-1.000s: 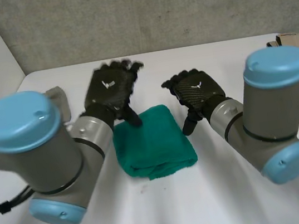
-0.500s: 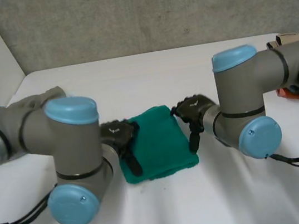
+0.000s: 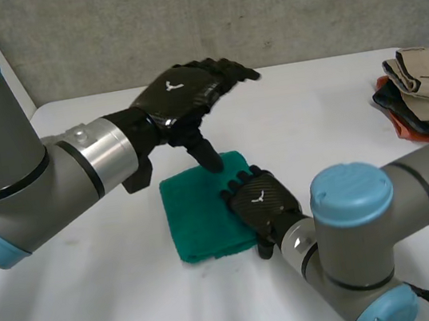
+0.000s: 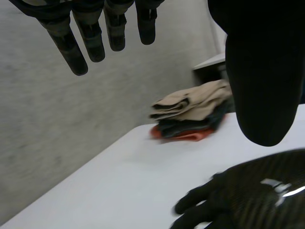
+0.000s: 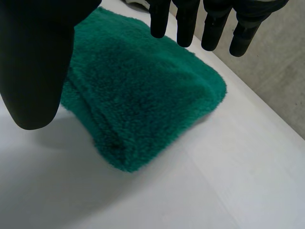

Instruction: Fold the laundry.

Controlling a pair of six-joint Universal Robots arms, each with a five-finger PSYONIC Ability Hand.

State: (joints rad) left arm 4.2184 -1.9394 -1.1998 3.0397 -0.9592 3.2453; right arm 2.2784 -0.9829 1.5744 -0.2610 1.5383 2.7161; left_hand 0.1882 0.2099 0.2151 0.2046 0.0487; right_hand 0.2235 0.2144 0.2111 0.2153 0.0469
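While above green towel (image 3: pixel 203 219), right hand (image 3: pixel 259 202) relaxed.

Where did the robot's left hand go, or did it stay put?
Yes, the left hand moved. It was down beside the green towel, at its left edge; now it is raised over the towel's far edge, fingers straight.

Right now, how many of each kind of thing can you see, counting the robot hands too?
Green folded towel: 1
Pile of clothes: 1
Robot hands: 2, the left robot hand and the right robot hand
Total: 4
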